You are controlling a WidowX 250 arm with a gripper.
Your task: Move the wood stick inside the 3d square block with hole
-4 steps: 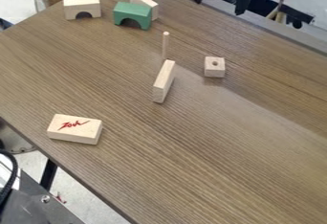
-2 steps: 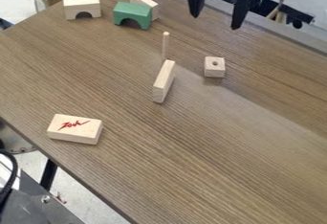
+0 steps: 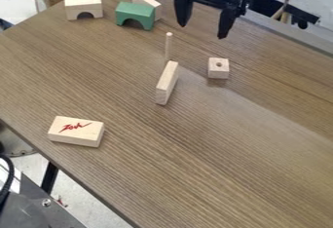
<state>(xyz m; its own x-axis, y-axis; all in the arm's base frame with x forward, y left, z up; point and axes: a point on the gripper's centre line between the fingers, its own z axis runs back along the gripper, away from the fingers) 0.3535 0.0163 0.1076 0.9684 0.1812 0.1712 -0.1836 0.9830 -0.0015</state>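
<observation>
Camera view shows the tool [image 3: 203, 31] with its fingers spread wide, gripping nothing, over the counter [image 3: 228, 159]. Upright, the stick [image 3: 168, 47] stands lower in view than the tool and to its left; the block [image 3: 218, 69], hole upward, sits below the tool in view.

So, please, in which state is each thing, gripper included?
Gripper: open, empty.
Square block: hole facing up, unfilled.
Wood stick: upright, outside the square block.
Thin block: on its long narrow edge.
Green arch: opening down.
Plain arch: opening down.
Red-marked block: lying flat.
Block behind green arch: partly hidden.
</observation>
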